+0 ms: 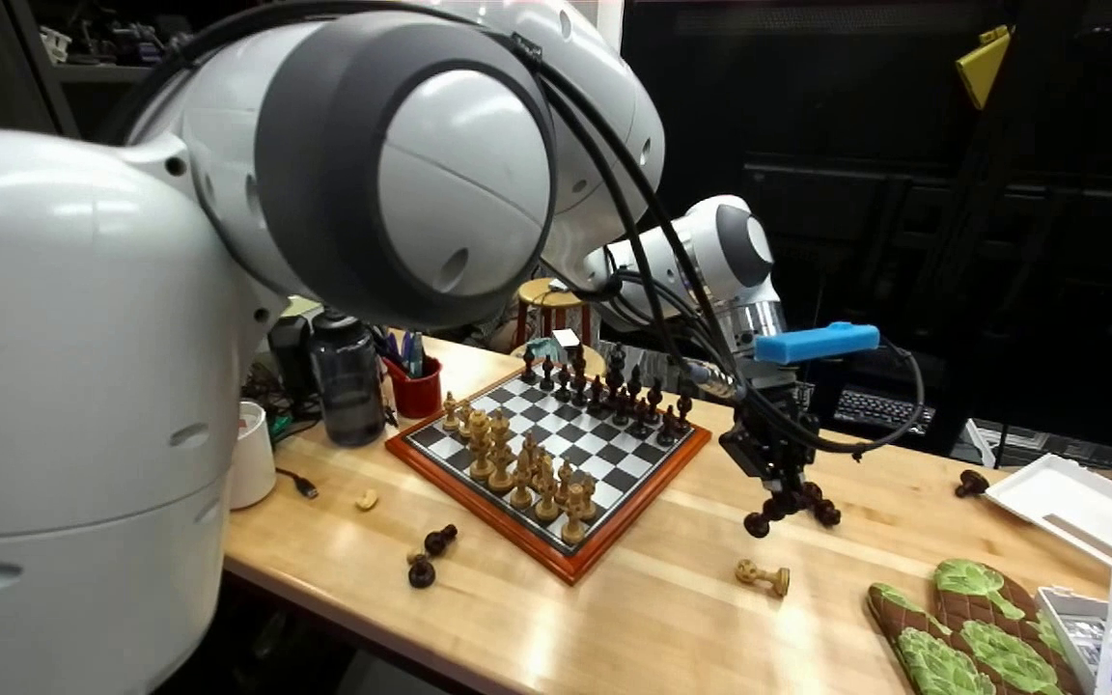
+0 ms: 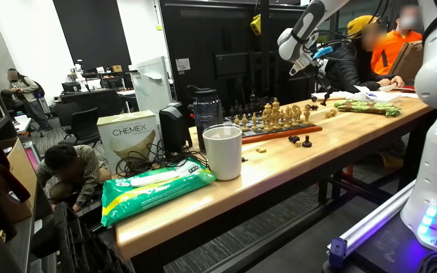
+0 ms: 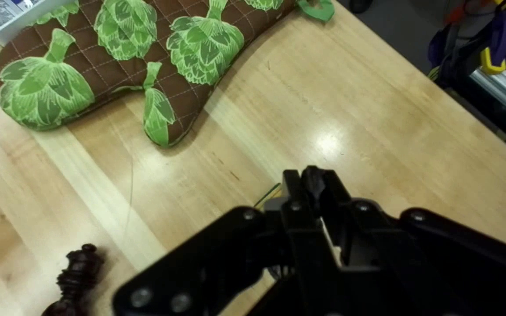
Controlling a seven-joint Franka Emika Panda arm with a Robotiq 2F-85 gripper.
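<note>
My gripper [image 1: 784,483] is shut on a dark chess piece [image 1: 761,521] and holds it tilted above the wooden table. In the wrist view, part of the dark piece [image 3: 314,181] shows between the fingertips; the rest is hidden. It also hangs below the gripper in an exterior view [image 2: 326,98]. Another dark piece [image 1: 823,508] lies close by and shows in the wrist view [image 3: 78,274]. A light piece [image 1: 764,577] lies on its side nearer the front edge. The chessboard [image 1: 479,513], with light and dark pieces standing on it, is beside the gripper.
A brown mitt with green artichokes [image 1: 986,627] and a white tray [image 1: 1087,512] lie past the gripper. Small dark pieces [image 1: 432,542] lie near the front edge. A water bottle [image 1: 347,386], red pen cup [image 1: 418,389] and white mug [image 2: 223,151] stand to the left of the board.
</note>
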